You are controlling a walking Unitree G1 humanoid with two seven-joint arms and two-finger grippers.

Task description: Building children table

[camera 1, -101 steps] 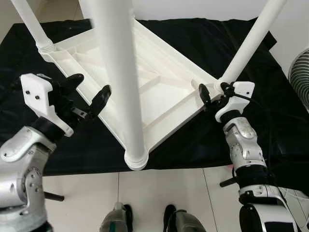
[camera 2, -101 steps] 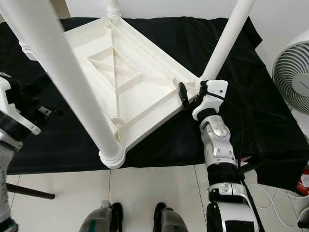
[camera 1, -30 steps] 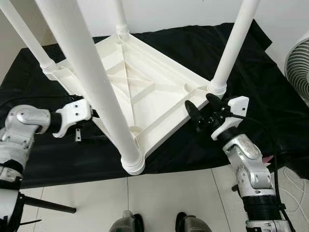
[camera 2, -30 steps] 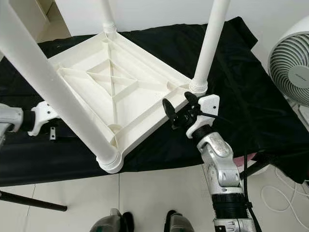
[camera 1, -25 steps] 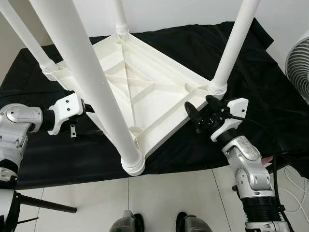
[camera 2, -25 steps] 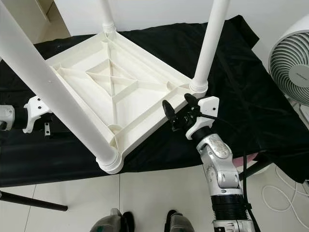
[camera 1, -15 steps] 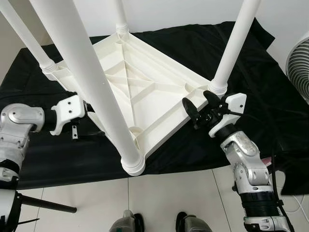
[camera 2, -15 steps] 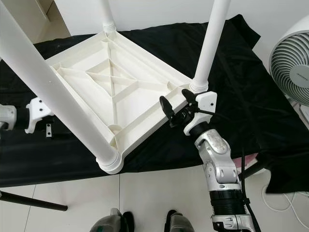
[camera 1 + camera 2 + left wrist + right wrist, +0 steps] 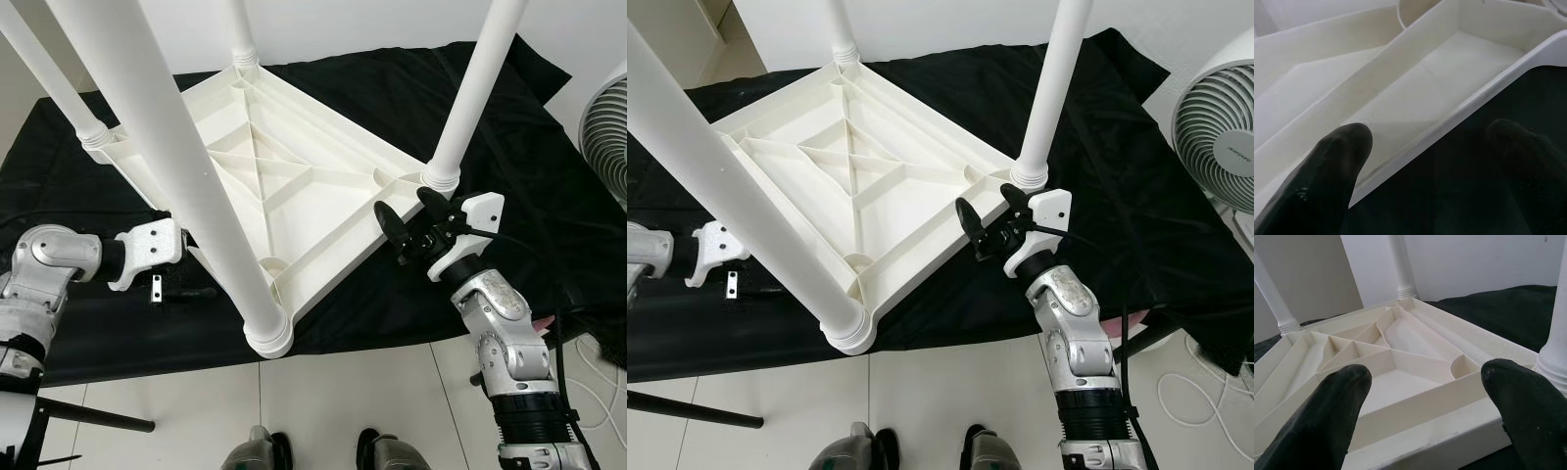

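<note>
- Black cloth [image 9: 509, 147] spread over a low surface, pale tiled floor [image 9: 343, 392] in front, white wall behind, a fan [image 9: 1220, 122] at the right edge.
- White plastic children table [image 9: 294, 186] lies upside down on the cloth, ribbed underside up, four round legs [image 9: 186, 186] standing upright in its corners.
- Right gripper [image 9: 411, 217] just beside the near right rim, jaws wide, holding nothing.
- Left gripper [image 9: 1425, 147] at the near left rim, jaws wide around the edge, not closed.
- Risk: the rim is smooth, hard plastic; an uneven grip or lift could let it slip or tip, since the tall legs make it top-heavy.
- The cloth is soft and wrinkled and may snag the fingers.
</note>
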